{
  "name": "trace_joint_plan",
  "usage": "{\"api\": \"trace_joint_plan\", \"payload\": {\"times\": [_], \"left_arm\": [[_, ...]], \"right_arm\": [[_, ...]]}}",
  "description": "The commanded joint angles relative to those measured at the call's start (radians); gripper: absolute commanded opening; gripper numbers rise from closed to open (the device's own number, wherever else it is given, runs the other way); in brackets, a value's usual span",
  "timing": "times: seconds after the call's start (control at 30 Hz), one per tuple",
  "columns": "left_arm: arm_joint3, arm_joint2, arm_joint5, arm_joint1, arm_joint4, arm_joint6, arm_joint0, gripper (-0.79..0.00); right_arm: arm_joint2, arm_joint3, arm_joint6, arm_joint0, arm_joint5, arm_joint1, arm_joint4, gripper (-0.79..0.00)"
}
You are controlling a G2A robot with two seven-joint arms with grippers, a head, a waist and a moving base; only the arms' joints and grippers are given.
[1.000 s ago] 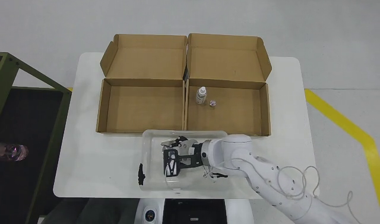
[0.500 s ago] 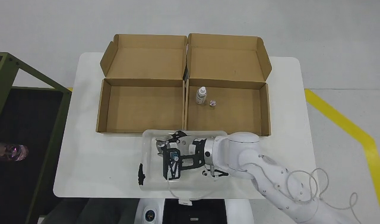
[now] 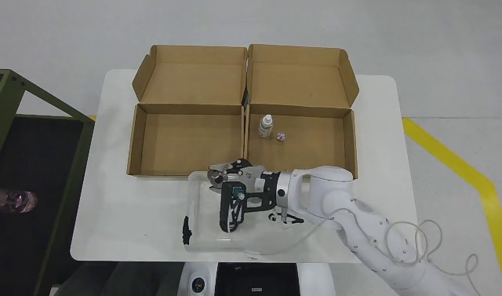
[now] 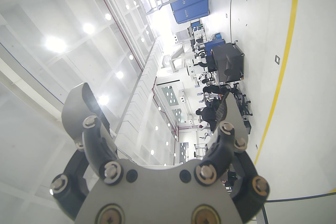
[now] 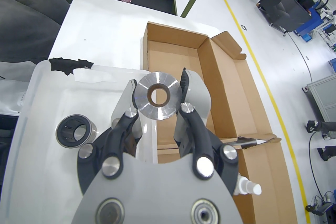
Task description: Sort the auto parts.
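Right wrist view: the right gripper [image 5: 158, 89] is clamped on a shiny silver metal ring with a round centre hole [image 5: 158, 99], its jaws pressed against the ring's two sides. The ring is held in the air above the far edge of the clear plastic bin [image 5: 31, 109], in which a black-and-silver cylindrical bearing [image 5: 75, 131] is left lying. The step in hand is judged to be the carrying of a picked part from the bin to a box. Just beyond the bin, the left open brown cardboard box [image 3: 188, 143] and the right open brown cardboard box [image 3: 314, 148] are set side by side; a small white bottle [image 3: 266, 126] is stood in the right one. For the next move, a box must be chosen, the ring carried over its near wall, lowered and let go. The left gripper [image 4: 153, 99] is spread wide with nothing between its jaws, pointed away from the table.
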Motion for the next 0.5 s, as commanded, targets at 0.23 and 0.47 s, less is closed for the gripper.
{"api": "trace_joint_plan", "payload": {"times": [0.23,0.47], "left_arm": [[0.0,0.0,0.0,0.0,0.0,0.0,0.0,0.0],[0.0,0.0,0.0,0.0,0.0,0.0,0.0,0.0]], "right_arm": [[-0.007,0.094,-0.01,0.072,0.038,-0.021,0.043,-0.785],[-0.042,0.196,0.027,0.154,0.055,-0.049,0.111,-0.785]]}}
